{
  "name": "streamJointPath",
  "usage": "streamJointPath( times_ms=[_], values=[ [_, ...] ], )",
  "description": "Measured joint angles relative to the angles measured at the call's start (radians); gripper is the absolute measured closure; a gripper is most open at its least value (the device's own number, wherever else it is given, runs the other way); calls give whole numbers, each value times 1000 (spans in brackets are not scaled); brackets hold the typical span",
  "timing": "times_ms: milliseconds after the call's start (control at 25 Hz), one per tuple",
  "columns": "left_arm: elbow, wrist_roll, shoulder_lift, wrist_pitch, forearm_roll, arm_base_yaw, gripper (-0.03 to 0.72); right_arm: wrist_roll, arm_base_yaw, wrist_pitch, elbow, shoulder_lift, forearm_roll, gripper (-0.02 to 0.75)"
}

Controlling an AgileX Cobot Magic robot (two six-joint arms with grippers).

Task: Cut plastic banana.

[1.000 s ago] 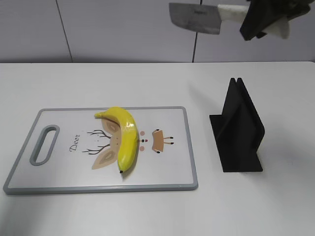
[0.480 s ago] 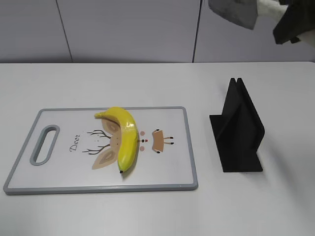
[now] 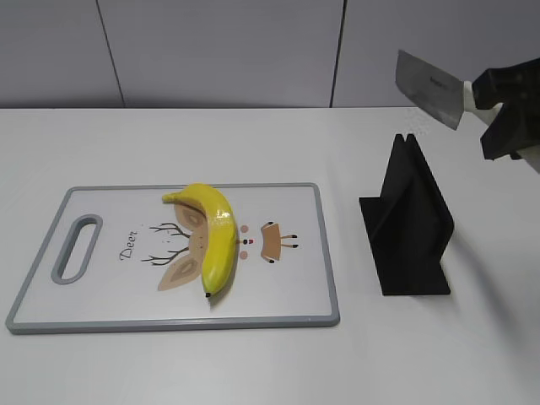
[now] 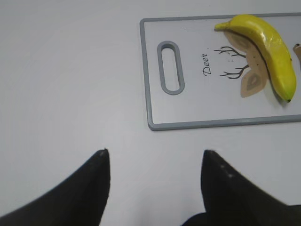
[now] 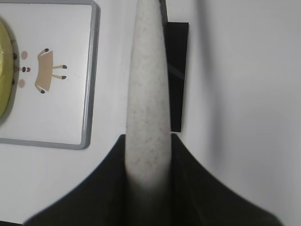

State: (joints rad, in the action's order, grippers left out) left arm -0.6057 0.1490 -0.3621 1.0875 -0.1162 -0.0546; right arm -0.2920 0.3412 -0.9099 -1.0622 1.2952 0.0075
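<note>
Gripping the knife (image 3: 430, 89) by its pale speckled handle (image 5: 146, 94), the right gripper (image 3: 509, 118) hangs clamped above the bench's far right corner, over the black stand (image 3: 409, 221); the left gripper (image 4: 155, 162) hovers wide apart, holding nothing, probably near the left edge; the plastic banana (image 3: 213, 236) lies whole, glossy yellow, on the cutting board (image 3: 291, 299) toward the near left.
</note>
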Motion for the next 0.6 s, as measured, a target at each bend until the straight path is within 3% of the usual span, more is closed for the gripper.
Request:
streamJointPath(
  times_ms=[240, 600],
  values=[
    [89, -3, 200, -33, 4, 0, 97, -21, 0, 27, 44, 0, 0, 573],
    [100, -26, 337, -40, 6, 0, 97, -22, 0, 37, 53, 0, 0, 573]
  ],
)
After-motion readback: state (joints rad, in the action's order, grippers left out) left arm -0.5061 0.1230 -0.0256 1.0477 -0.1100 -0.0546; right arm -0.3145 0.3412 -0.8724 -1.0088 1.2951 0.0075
